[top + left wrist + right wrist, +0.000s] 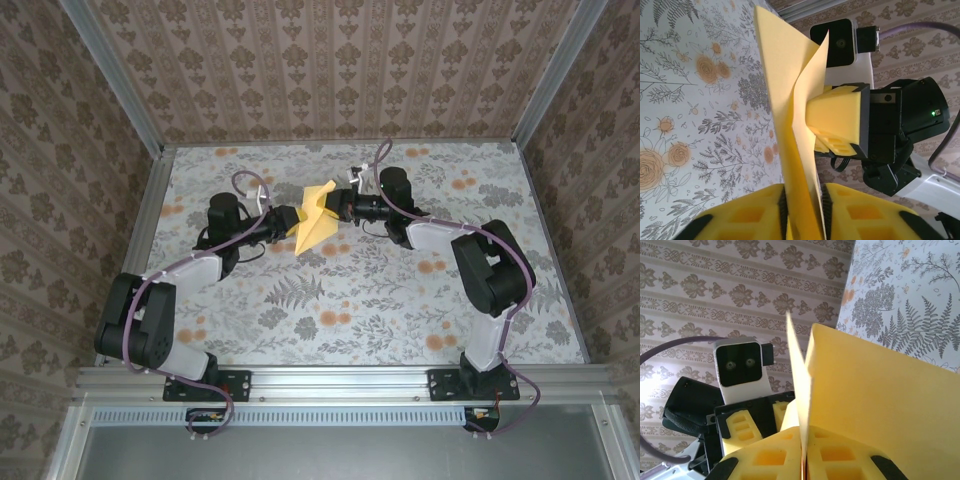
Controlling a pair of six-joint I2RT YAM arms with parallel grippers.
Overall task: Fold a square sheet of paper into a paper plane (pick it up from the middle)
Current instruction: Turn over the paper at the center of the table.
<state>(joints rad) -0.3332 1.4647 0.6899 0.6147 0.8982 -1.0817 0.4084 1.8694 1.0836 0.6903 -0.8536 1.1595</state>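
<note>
The yellow-orange sheet of paper (314, 216), folded and creased, hangs above the middle of the floral table between both arms. My left gripper (292, 219) is shut on its left side; in the left wrist view the paper (790, 110) rises from between my yellow fingers (747, 217). My right gripper (335, 205) is shut on the opposite side; in the right wrist view the paper (880, 395) stands out of the pinched fingers (770, 460) as two layers. Each wrist view shows the other gripper facing it across the paper.
The grey floral cloth (380, 290) covers the table, bounded by aluminium rails (340, 380) at the near edge and patterned walls (330, 70) on three sides. Purple cables (250, 180) loop over both arms.
</note>
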